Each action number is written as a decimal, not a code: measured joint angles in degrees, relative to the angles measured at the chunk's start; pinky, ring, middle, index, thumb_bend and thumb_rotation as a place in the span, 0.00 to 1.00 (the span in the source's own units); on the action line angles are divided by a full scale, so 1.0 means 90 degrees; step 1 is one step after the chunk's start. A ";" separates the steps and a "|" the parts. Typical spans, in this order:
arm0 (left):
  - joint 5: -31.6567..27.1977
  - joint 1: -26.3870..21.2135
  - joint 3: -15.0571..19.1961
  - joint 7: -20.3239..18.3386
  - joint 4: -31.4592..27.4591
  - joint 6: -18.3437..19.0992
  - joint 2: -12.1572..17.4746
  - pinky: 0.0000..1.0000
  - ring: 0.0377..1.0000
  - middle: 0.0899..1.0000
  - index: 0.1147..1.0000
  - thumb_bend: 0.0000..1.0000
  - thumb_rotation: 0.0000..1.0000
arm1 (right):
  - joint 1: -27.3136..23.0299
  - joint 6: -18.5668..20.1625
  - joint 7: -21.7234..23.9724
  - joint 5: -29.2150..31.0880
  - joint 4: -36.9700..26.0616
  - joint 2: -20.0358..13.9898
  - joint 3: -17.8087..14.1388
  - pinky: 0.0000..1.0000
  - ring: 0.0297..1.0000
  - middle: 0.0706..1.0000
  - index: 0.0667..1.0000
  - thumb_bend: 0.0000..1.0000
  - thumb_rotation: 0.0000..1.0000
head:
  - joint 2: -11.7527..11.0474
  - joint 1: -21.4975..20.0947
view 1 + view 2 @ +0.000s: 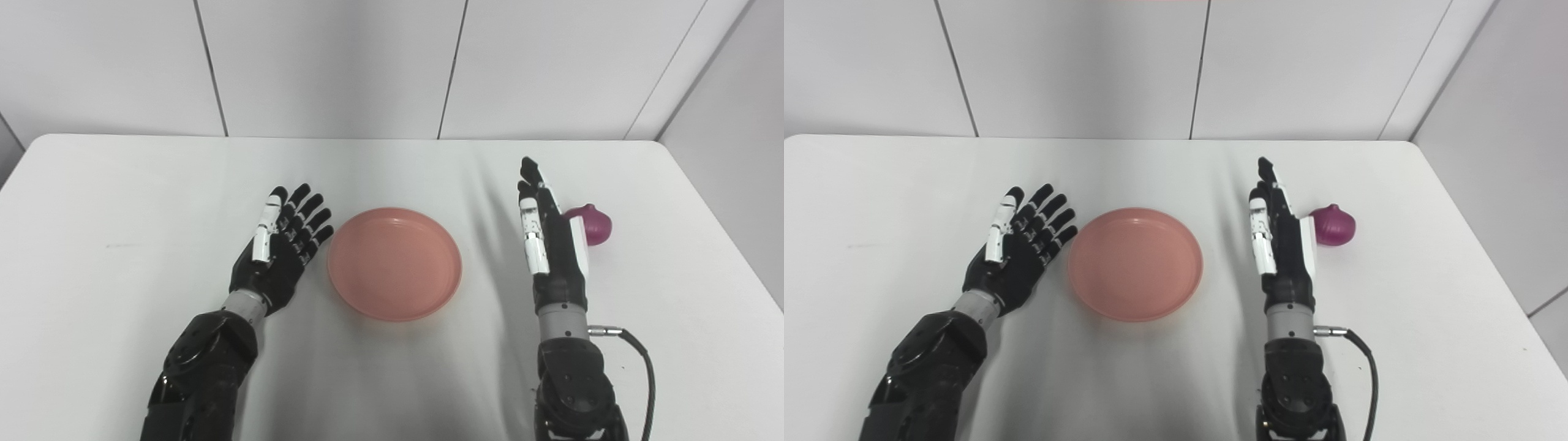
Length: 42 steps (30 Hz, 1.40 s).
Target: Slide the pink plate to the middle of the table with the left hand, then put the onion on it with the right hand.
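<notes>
A round pink plate (394, 263) lies near the middle of the white table (122, 202), with nothing on it. My left hand (283, 245) rests open just left of the plate, palm up, fingertips close to the rim. A purple onion (593, 225) sits on the table at the right. My right hand (548, 236) stands on edge, open with fingers straight, right beside the onion on its left and hiding part of it in the left eye view. In the right eye view the onion (1333, 225) shows almost whole next to that hand (1281, 236).
The white table ends at a panelled wall (392, 61) behind and at a grey wall on the right. A black cable (643, 367) loops out from my right wrist over the table.
</notes>
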 measured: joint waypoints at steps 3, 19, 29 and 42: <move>0.0000 0.0001 0.0040 -0.0006 0.0001 0.0000 0.0000 0.96 0.96 0.97 0.95 0.44 1.00 | -0.0103 0.0002 0.0025 -0.0050 -0.0077 -0.0199 -0.0141 0.87 0.90 0.92 0.93 0.34 1.00 | -0.0010 -0.0049; -0.0002 0.0016 0.0063 -0.0161 0.0025 0.0000 0.0000 0.95 0.96 0.97 0.96 0.45 1.00 | -0.0533 0.0034 0.0210 -0.1364 -0.0067 -0.1514 -0.0395 0.77 0.86 0.89 0.92 0.66 0.70 | -0.0117 -0.0488; -0.0017 0.0025 0.0156 -0.0451 0.0093 0.0000 0.0040 0.96 0.97 0.98 0.97 0.45 1.00 | -0.0743 0.0270 0.0438 -0.2248 0.0082 -0.2313 -0.0720 0.79 0.88 0.92 0.93 0.93 0.41 | -0.0156 -0.0673; -0.0021 0.0022 0.0246 -0.0742 0.0205 -0.0019 0.0059 0.98 0.98 0.99 0.98 0.45 1.00 | -0.0706 0.0675 0.0869 -0.2699 0.0684 -0.2604 -0.0729 0.72 0.86 0.91 0.94 1.00 0.42 | -0.0215 -0.0781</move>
